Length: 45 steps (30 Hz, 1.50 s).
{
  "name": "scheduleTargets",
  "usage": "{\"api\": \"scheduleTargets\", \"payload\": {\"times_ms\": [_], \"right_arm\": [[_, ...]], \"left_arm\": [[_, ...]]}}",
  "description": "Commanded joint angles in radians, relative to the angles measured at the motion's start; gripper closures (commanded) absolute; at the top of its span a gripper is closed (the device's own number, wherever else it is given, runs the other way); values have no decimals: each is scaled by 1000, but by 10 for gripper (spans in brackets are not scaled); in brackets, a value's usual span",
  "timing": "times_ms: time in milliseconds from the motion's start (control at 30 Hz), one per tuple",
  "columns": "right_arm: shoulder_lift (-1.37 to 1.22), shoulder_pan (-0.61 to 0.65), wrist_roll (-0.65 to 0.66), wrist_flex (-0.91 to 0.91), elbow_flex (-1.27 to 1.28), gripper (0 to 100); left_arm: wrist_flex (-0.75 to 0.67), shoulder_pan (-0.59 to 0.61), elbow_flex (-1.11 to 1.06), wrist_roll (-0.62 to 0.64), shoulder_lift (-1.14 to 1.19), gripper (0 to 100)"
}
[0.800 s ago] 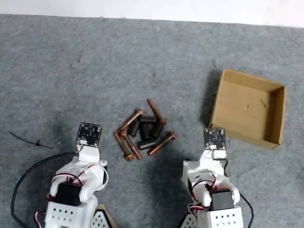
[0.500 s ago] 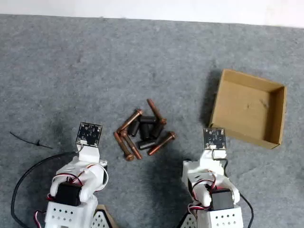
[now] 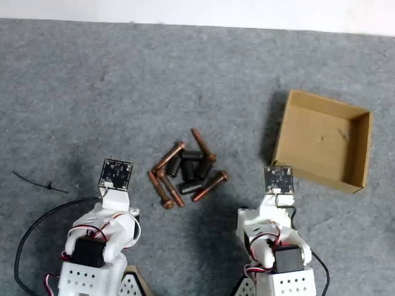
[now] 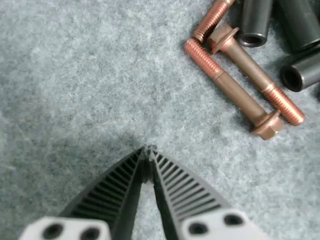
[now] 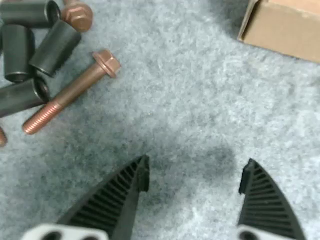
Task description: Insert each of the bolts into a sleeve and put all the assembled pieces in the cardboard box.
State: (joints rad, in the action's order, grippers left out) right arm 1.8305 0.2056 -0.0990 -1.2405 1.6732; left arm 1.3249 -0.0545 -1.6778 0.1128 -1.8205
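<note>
1. Bolts [image 3: 168, 157], copper-coloured, lie in a loose heap with dark sleeves [image 3: 192, 155] on the grey worktop [image 3: 92, 92], between the two arms and a little farther out.
2. From the high view we take in the whole layout at once: the cardboard box [image 3: 315, 139] sits open to the right of the heap, well apart from it, its brown floor showing.
3. The left wrist view brings us close to the heap's left edge. There the left pincer [image 4: 147, 150] is clenched on itself, its ribbed tips touching, over bare worktop. Just beyond it two bolts lie side by side, head to thread, with open sleeve mouths past them.
4. The right wrist view gives us the other side. The right pincer [image 5: 195, 172] is released, jaws standing wide apart above bare worktop. To its left a bolt with a hexagonal flanged head rests against several sleeves, and far to its right we see one corner of the box.
</note>
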Motion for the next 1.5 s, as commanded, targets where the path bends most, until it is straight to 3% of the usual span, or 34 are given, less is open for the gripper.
{"api": "scheduleTargets", "payload": {"times_ms": [0,1167,1467], "right_arm": [[8,5,-3,-2,101,723],[8,15,-2,-4,101,723],[8,12,0,-4,101,723]], "left_arm": [[3,-13,-18,-3,-13,977],[6,-15,-7,-5,-13,979],[3,7,404,-6,-13,976]]}}
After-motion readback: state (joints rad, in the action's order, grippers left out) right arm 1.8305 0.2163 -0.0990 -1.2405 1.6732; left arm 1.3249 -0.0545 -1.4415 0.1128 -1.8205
